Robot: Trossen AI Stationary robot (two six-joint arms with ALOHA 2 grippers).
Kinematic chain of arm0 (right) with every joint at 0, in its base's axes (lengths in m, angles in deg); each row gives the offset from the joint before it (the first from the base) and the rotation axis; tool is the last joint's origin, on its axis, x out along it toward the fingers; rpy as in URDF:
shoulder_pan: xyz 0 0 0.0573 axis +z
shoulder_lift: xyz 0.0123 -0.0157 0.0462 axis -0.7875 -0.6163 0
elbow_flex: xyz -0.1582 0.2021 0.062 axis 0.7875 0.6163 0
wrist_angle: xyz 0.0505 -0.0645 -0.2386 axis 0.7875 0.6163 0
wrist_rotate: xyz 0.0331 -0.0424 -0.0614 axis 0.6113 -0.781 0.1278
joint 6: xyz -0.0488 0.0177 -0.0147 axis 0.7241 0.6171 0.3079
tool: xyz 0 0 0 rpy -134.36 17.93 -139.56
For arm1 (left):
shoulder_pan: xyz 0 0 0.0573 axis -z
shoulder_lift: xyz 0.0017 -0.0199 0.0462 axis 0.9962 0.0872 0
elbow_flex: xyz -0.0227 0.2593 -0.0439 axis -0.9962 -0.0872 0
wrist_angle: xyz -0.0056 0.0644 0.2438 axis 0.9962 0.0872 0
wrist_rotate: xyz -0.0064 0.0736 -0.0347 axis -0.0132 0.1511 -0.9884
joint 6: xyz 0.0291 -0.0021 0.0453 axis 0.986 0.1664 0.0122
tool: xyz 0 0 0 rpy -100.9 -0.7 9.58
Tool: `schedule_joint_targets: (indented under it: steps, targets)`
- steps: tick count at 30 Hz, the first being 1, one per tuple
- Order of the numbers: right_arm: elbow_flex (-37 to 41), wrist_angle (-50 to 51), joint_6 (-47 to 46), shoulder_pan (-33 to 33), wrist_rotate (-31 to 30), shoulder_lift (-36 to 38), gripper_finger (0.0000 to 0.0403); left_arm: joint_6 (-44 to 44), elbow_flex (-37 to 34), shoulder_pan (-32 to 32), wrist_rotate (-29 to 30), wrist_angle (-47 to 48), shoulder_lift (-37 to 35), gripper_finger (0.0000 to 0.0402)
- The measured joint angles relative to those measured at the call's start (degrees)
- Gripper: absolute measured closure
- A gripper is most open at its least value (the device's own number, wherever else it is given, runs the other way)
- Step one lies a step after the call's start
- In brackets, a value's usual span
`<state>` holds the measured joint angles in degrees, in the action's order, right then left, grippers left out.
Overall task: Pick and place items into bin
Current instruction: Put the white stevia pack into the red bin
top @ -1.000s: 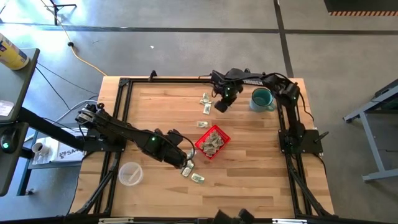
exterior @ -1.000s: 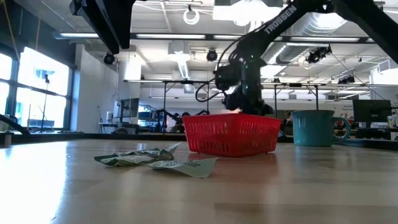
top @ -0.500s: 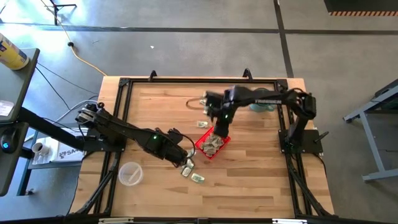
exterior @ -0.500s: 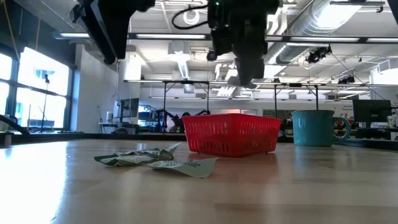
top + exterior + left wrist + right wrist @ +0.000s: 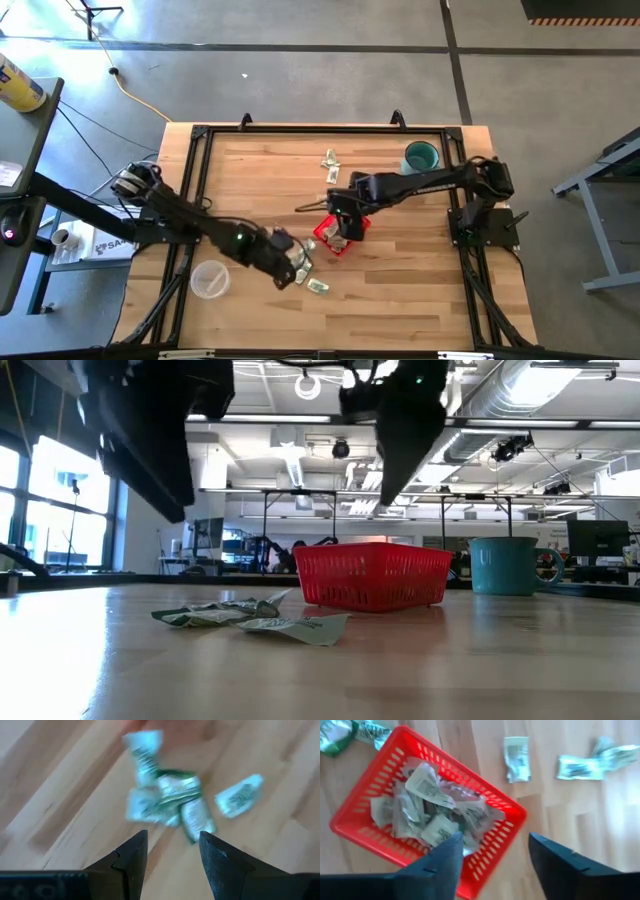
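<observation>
The red mesh bin (image 5: 338,236) stands mid-table with several pale green-and-white packets (image 5: 427,807) piled inside. My right gripper (image 5: 492,855) hovers open over the bin's rim with nothing between its fingers. My left gripper (image 5: 170,850) is open above a small cluster of packets (image 5: 165,802) lying flat on the wood near the table's front, (image 5: 303,263) in the high view. One more packet (image 5: 239,795) lies beside the cluster. Two packets (image 5: 331,166) rest on the table toward the far edge.
A teal mug (image 5: 421,157) stands at the far right, a clear plastic cup (image 5: 210,279) at the near left. In the low view the bin (image 5: 372,573) sits behind the front packets (image 5: 250,617). A black frame (image 5: 200,135) borders the tabletop.
My right gripper has travelled from the far side of the table, beside the loose packets there, toward the near edge and now stands over the bin. My left arm has shifted a little toward the near edge, above the front packets.
</observation>
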<state>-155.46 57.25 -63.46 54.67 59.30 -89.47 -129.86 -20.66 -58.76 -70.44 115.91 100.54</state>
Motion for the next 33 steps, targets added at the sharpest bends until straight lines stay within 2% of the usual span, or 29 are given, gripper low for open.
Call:
schedule_joint_targets:
  steps: [3, 6, 12, 16, 20, 24, 26, 29, 33]
  targets:
    - [0.0, 2.0, 0.2, 2.1, -3.4, 1.6, 0.0150, 7.1, -4.1, 1.7, 3.0, -7.5, 0.4, 0.0190]
    - [0.0, 4.0, -0.1, 4.0, -3.9, 3.1, 0.0129, 12.5, -7.0, 1.9, 3.5, -11.7, 0.4, 0.0190]
    - [0.0, 8.4, -0.9, 7.8, -5.0, 5.1, 0.0121, 30.1, -11.5, 1.9, 3.1, -16.1, 0.4, 0.0190]
    - [0.0, 11.1, -4.6, 9.7, -6.9, 5.4, 0.0121, 40.4, -13.0, -0.1, 0.5, -20.2, 0.6, 0.0190]
    - [0.0, 12.1, -9.2, 10.8, -7.3, 5.4, 0.0121, 46.8, -13.0, -3.6, 0.4, -22.5, 1.6, 0.0190]
    - [0.0, 12.7, -12.9, 12.0, -8.1, 5.3, 0.0121, 52.1, -13.1, -7.2, -5.8, -21.3, 2.8, 0.0190]
    - [0.0, 13.7, -14.5, 12.6, -8.6, 5.3, 0.0121, 54.6, -12.9, -7.9, -8.4, -22.1, 4.1, 0.0190]
    - [-0.1, 14.2, -17.3, 13.2, -9.1, 5.3, 0.0121, 58.1, -13.1, -8.1, -9.2, -22.6, 5.1, 0.0190]
    - [0.0, 15.0, -20.0, 13.9, -10.1, 5.3, 0.0121, 59.0, -13.0, -8.8, -11.0, -24.2, 6.6, 0.0190]
